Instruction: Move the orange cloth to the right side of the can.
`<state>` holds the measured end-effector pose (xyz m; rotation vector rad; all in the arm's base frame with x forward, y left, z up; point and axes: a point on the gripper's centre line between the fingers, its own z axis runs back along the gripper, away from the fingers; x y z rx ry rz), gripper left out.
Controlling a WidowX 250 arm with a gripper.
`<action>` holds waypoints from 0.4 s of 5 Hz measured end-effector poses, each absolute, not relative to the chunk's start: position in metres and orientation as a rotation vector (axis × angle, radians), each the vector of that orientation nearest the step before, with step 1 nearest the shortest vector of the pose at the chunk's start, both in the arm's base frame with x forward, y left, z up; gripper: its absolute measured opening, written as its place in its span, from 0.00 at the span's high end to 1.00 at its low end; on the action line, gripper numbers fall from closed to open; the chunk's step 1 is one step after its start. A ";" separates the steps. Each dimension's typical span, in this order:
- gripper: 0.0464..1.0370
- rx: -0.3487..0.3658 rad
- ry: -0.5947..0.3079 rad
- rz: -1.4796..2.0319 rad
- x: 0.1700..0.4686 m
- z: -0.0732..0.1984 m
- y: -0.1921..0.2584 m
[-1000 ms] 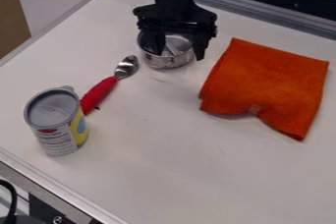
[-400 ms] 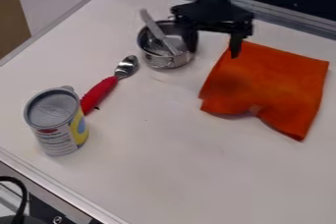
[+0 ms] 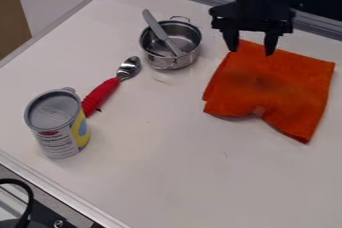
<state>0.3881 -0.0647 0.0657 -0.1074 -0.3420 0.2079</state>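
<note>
My gripper (image 3: 251,51) hangs over the upper left part of the orange cloth, its two fingers apart with nothing between them. The orange cloth (image 3: 274,89) lies folded on the right half of the table, with a faint shadow on it. At the lower left the can (image 3: 57,124) stands upright, grey on top with a yellow and blue patch on its side.
A metal pot (image 3: 189,38) with a grey-handled utensil (image 3: 159,29) in it stands left of the gripper. A spoon with a red handle (image 3: 100,96) lies between pot and can. The white table (image 3: 174,167) has a metal rim.
The gripper has moved right, from over the pot to over the cloth's upper edge, uncovering the pot and its utensil. The cloth and can have stayed in place.
</note>
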 end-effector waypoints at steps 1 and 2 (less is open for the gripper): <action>0.65 -0.075 -0.366 0.184 0.395 0.048 -0.083; 0.87 -0.095 -0.341 0.158 0.400 0.034 -0.100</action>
